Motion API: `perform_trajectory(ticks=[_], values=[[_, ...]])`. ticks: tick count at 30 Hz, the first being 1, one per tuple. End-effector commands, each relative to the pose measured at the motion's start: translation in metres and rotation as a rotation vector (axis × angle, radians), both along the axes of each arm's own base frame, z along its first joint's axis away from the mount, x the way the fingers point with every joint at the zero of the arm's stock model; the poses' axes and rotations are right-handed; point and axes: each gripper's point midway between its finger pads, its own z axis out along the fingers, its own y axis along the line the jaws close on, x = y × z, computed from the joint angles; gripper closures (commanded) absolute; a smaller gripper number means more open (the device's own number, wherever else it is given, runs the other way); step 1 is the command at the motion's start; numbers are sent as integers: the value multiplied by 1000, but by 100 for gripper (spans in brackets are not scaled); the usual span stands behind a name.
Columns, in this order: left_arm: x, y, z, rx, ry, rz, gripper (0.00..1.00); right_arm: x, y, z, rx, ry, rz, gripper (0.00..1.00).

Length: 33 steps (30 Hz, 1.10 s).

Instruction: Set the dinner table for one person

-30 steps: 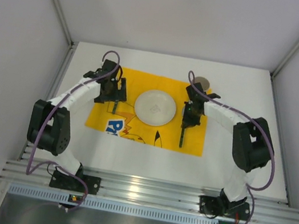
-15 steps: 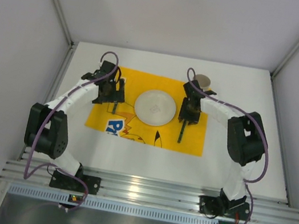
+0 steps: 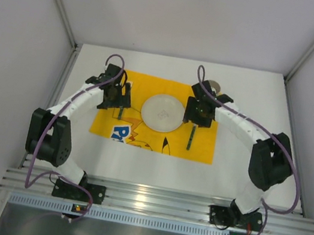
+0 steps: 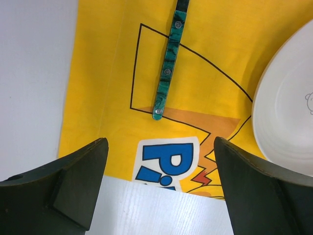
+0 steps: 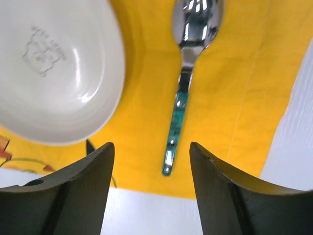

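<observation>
On the white dinner table (image 3: 245, 169) lies a yellow printed mat (image 3: 199, 152) with a white plate (image 3: 162, 113) at its middle. A green-handled spoon (image 3: 190, 139) lies on the mat right of the plate, bowl pointing away from the bases. My right gripper (image 3: 198, 111) hovers over its bowl end, open and empty; in the right wrist view the spoon (image 5: 183, 88) lies beyond the gripper (image 5: 151, 156). A second green-handled utensil (image 4: 166, 73) lies left of the plate, its head partly hidden. My left gripper (image 4: 160, 156) stands open above it.
A tan cup (image 3: 213, 86) stands at the mat's far right corner, partly hidden by the right arm. Bare white tabletop (image 4: 29, 73) runs along the mat's left edge and its near edge (image 5: 156, 215). Walls close in the table on three sides.
My right gripper has opened and let go of the spoon, which now lies on the mat, and has drawn back a little toward the far side. The left gripper has barely moved.
</observation>
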Motion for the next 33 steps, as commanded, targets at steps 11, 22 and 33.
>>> perform_trajectory(ticks=[11,22,33], values=[[-5,-14,27,-101,-89,-6,5,-65,6,204,175,-530,247,0],[-49,-96,66,-4,-89,-243,4,-144,-74,242,375,-767,91,0],[-88,-45,178,-59,-555,-60,6,-248,-108,180,691,-654,82,0]])
